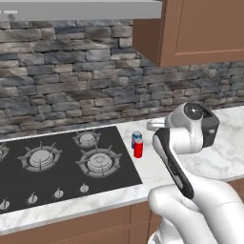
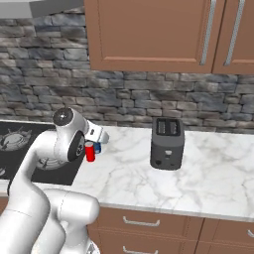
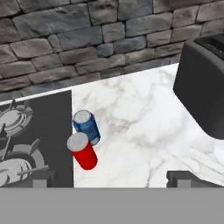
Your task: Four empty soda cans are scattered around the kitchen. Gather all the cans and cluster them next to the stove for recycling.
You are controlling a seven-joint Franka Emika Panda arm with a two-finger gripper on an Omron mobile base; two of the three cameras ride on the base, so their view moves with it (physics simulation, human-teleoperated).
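- Soda cans already by the stove number two, and the hand (image 3: 111, 179) hangs above and in front of them with its two dark fingertips (image 3: 39, 178) spread as wide as they go and nothing between them.
- Judging from that, the step in hand is pulling clear after a placement: lift straight up and back first, so that neither fingertip brushes a can on the way out.
- Nearest the hand stands the bright red cylindrical metal can with a silver top (image 3: 82, 151), upright on the white-grey marble counter (image 3: 144, 127), just beside the edge of the flat black gas stove with grey burners (image 1: 62, 164).
- Touching it, or very nearly, on the wall side stands the blue-and-white metal can (image 3: 86, 126), also upright.
- Both tops look closed; whether anything is inside cannot be told.
- Farther along the counter sits a dark grey boxy toaster (image 2: 167, 143), well apart from the cans, its two slots showing nothing in them.
- Two cans here suggests the task is about half done; keep later cans close to this pair.
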